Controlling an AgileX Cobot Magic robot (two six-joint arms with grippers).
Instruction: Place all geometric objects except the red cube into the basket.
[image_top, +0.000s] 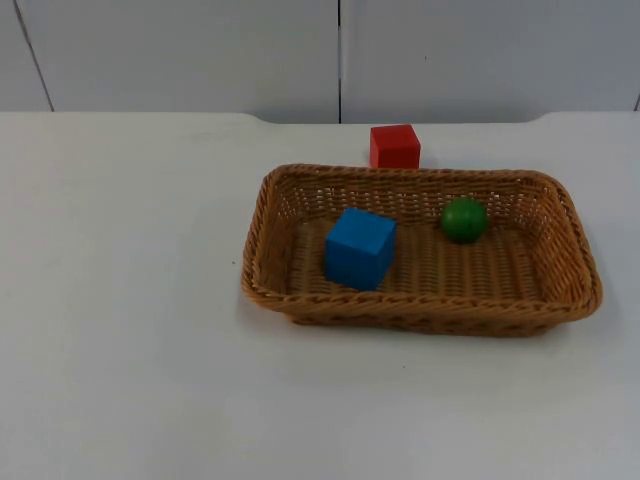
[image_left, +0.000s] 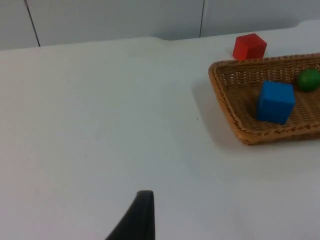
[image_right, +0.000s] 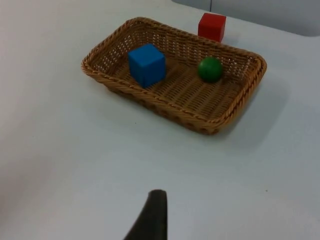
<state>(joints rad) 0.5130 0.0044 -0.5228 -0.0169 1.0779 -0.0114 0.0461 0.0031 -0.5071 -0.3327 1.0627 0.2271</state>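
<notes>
From the top view, you have the rectangular woven wicker basket (image_top: 268, 235) lying right of the tabletop's centre, with the blue cube (image_top: 359, 248) at about 9 o'clock on its floor and the green ball (image_top: 465, 220) near 1 o'clock; the red cube (image_top: 395, 146) stands on the white tabletop (image_top: 120, 300) just outside the basket's far rim, at 12 o'clock of it, close to the grey partition wall (image_top: 180, 50). By that layout the sorting looks finished, so your main risk is an unneeded move: a reach over the far rim could knock the red cube in or push the basket, and a tilt would let the ball roll. In the left wrist view, the left hand (image_left: 137, 220) waits high over bare tabletop, well apart from the basket at its 2 o'clock; I cannot tell whether it is open or closed. In the right wrist view, the right hand (image_right: 150, 220) waits too, with the basket ahead at 12 o'clock; again, I cannot tell its state. The tabletop is smooth, so the basket would slide easily.
</notes>
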